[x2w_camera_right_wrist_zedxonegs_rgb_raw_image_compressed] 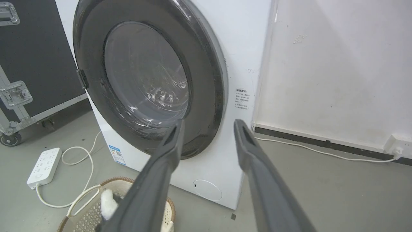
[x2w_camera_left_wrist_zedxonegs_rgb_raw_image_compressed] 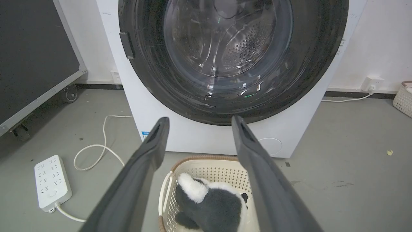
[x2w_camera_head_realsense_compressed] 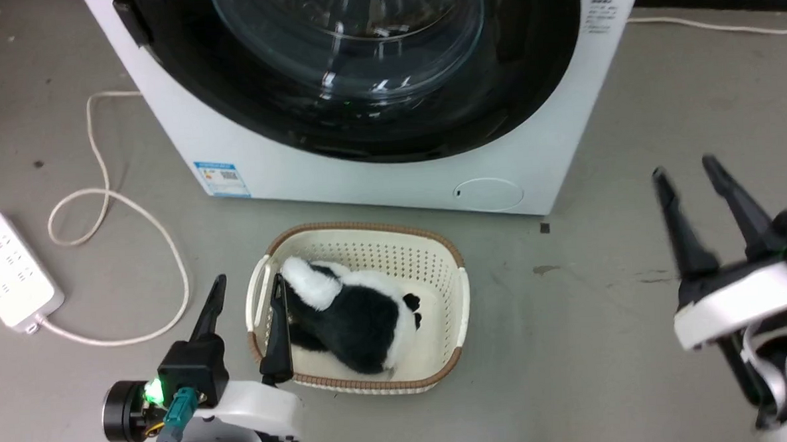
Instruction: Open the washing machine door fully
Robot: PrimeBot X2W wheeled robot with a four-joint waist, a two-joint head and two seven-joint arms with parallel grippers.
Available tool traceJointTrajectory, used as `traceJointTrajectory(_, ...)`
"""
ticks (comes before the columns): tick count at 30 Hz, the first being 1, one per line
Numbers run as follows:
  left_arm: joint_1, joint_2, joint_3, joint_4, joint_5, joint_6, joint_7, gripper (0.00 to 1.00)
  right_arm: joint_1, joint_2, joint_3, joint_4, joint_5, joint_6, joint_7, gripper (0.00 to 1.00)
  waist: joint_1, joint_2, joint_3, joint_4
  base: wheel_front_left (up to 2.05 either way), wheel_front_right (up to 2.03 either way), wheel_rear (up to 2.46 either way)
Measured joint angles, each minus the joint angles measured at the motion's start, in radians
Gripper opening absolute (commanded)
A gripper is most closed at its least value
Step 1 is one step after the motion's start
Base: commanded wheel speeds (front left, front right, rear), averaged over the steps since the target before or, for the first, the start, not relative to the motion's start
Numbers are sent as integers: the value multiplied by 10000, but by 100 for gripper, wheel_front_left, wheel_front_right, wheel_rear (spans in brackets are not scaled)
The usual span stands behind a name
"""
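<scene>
The white washing machine (x2w_camera_head_realsense_compressed: 391,174) stands at the top of the head view, its blue label (x2w_camera_head_realsense_compressed: 222,178) at the lower left corner. Its round black-rimmed washing machine door (x2w_camera_head_realsense_compressed: 360,63) with the glass bowl centre lies flat against the front, closed; it also shows in the wrist views as the door (x2w_camera_left_wrist_zedxonegs_rgb_raw_image_compressed: 225,58) and the door (x2w_camera_right_wrist_zedxonegs_rgb_raw_image_compressed: 148,83). A dark handle (x2w_camera_left_wrist_zedxonegs_rgb_raw_image_compressed: 127,45) sits on its left rim. My left gripper (x2w_camera_head_realsense_compressed: 247,287) is open low at the left, by the basket. My right gripper (x2w_camera_head_realsense_compressed: 687,171) is open at the right, well clear of the machine.
A cream perforated basket (x2w_camera_head_realsense_compressed: 434,246) holding a black-and-white plush toy (x2w_camera_head_realsense_compressed: 354,316) sits on the floor before the machine. A white power strip (x2w_camera_head_realsense_compressed: 10,267) with a looping cable (x2w_camera_head_realsense_compressed: 134,219) lies at the left. A black flight case (x2w_camera_right_wrist_zedxonegs_rgb_raw_image_compressed: 29,58) stands left of the machine.
</scene>
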Motion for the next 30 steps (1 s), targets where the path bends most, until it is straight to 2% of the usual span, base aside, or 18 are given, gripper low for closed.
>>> traceJointTrajectory(1,-35,0,-19,-17,-8,40,-10,100,-133,-15,-17,8,113,0,54,0,0,0,53,40,0,0,0)
traceJointTrajectory(7,-129,0,-255,-107,-161,161,-174,100,-1221,-25,-366,153,1093,-2,422,0,0,0,410,346,0,0,0)
traceJointTrajectory(15,-267,0,-433,-148,-276,278,-326,100,-2265,12,-709,616,1697,0,807,0,0,0,728,644,0,0,0)
traceJointTrajectory(25,-513,0,-685,-274,-454,491,-520,100,-4025,228,-1636,1687,2328,-2,1476,0,0,0,1259,1031,0,0,0)
traceJointTrajectory(30,-685,2,-853,-330,-539,579,-623,100,-5210,215,-2069,2681,2428,-2,2038,0,0,0,1641,1237,0,0,0)
